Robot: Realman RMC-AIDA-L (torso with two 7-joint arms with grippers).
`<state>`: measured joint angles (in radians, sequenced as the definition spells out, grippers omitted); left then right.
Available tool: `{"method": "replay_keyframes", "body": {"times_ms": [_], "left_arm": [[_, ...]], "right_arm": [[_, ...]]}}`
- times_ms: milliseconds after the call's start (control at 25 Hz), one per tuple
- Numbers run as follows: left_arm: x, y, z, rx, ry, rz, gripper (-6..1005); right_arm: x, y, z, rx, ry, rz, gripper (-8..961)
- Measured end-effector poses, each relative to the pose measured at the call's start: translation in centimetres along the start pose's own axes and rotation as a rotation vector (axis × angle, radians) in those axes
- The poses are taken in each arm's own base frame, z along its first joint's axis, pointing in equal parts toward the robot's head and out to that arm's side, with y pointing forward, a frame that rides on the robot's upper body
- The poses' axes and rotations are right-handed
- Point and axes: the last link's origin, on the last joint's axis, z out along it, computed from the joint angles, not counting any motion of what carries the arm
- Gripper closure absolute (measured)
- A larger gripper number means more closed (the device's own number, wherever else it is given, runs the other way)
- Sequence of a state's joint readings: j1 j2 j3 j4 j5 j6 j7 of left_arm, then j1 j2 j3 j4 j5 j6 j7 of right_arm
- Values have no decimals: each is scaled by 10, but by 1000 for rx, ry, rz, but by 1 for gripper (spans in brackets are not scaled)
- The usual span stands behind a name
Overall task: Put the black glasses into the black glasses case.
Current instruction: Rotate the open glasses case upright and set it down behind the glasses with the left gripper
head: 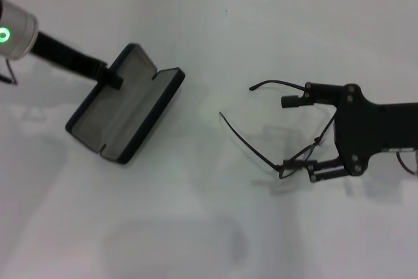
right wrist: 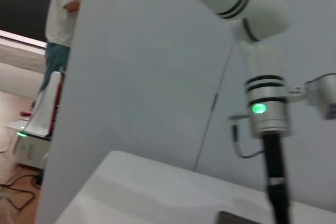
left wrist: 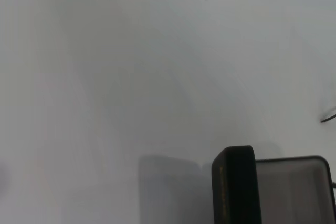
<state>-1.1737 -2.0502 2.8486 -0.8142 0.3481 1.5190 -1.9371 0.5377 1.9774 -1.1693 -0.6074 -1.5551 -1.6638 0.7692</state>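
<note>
Table [head: 215,240] comes first, wide and white, with the glasses sitting on it. The black glasses case [head: 124,112] hangs open on the left side, grey inside, its lid raised. The left gripper [head: 112,80] reaches down from the far left and touches the far edge of the case; whether its jaws are apart or together cannot be told. The right gripper [head: 302,139] is on the right side, well apart from the case, with its jaws spread wide. The black glasses [head: 277,138] lie below those jaws, their thin arms unfolded and pointing left toward the case.
</note>
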Motion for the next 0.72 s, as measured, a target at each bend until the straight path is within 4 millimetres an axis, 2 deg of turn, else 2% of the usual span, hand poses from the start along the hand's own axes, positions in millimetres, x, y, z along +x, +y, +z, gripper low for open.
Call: {"method": "replay_keyframes", "body": {"times_ms": [200,320,400,560,720], "left_arm": [[30,2,-3,78,43,212,787],[53,7,3,139,74,383,782],[73,21,13,168,72,568,778],[92,51,37,152,33,848,771],[106,80,52,93,36,1001,764]], "right_arm": [[1,8,6,-42,-2,7,154],[3,12,11,-59,3,10,155],[4,14,13,-62,5,10,155],[6,16,13,-57,5,14,156],[9,20,9,-38,6,30,157]]}}
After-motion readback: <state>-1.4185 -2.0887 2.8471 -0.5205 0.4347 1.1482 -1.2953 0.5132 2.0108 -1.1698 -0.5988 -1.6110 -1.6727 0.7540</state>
